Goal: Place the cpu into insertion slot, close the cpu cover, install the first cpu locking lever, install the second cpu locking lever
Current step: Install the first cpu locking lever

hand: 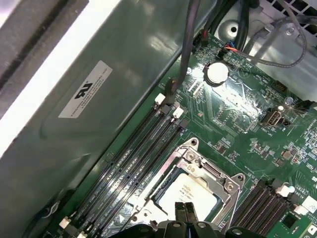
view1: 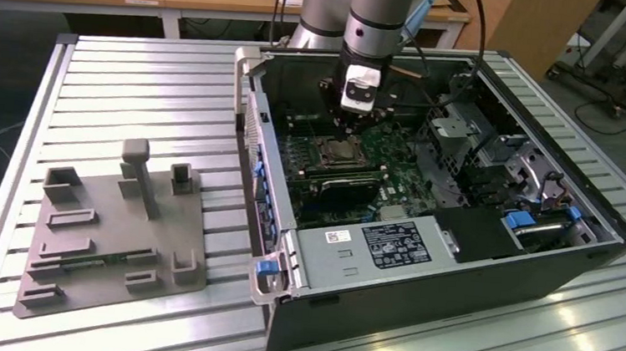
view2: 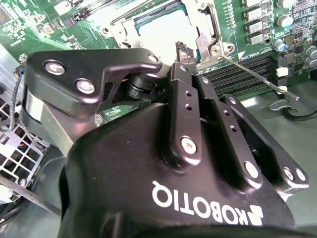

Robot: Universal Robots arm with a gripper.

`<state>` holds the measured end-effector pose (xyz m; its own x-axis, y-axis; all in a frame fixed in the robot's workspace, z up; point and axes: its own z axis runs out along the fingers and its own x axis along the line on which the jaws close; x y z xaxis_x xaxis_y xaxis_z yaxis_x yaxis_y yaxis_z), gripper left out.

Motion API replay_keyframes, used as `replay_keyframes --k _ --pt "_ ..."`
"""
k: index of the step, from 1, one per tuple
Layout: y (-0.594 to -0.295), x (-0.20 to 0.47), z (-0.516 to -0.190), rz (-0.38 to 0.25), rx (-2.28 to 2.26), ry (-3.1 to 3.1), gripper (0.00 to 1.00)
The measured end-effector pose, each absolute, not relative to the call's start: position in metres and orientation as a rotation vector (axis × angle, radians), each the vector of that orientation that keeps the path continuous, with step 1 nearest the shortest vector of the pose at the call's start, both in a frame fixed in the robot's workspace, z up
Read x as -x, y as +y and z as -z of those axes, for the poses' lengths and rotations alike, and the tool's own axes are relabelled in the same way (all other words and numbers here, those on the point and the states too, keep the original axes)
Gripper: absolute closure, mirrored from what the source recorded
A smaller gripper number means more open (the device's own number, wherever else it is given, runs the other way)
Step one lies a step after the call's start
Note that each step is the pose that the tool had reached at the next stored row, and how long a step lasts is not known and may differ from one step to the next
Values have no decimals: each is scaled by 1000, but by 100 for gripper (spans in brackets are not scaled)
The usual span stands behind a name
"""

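Observation:
The cpu [hand: 188, 191] shows its silvery top inside the insertion slot [view1: 343, 151] on the green board. The cpu cover [hand: 210, 172], a silvery frame, lies flat around the chip; it is also seen in the second wrist view [view2: 205, 27]. My gripper [hand: 185, 210] hovers just over the near edge of the socket, fingers pressed together with nothing between them. In the second wrist view the gripper [view2: 182, 49] points at the cover's corner. A thin metal locking lever [view2: 257, 75] sticks out sideways from that corner, unlatched. In the exterior view the gripper [view1: 353, 120] reaches down into the open computer case.
Long black memory slots [hand: 133, 158] flank the socket on both sides. The case's grey side wall [hand: 74, 99] and dark cables [hand: 188, 44] stand close by. A labelled power-supply box [view1: 380, 244] fills the case front. A grey fixture plate [view1: 119, 227] lies on the slatted table.

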<state>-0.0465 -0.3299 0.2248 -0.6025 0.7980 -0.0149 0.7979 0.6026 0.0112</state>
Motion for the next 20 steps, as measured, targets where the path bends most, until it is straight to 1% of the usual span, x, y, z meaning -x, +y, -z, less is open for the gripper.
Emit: replay_keyframes --k 20 --pt "-330 46 -225 -10 -915 2987 90"
